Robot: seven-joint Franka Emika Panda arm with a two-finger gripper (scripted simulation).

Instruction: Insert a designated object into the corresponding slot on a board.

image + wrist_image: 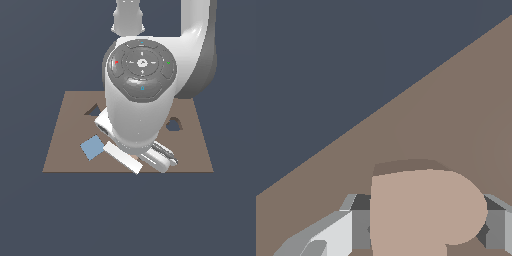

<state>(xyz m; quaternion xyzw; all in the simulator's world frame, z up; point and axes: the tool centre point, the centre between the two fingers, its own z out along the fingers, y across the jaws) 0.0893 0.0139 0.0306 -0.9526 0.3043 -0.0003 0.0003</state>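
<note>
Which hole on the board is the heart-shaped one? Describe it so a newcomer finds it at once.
Start with the big brown board under the white arm. In the exterior view, go to the board's right half, just past the arm's body: the heart-shaped hole sits there, dark with two rounded lobes. The other visible hole, on the left, is a pointed triangle, and the blue square is a flat piece, not a hole.

Pinkish-tan heart piece (423, 210); brown board (195, 150); light blue square (92, 147); grey-white fingers (331, 235).
</note>
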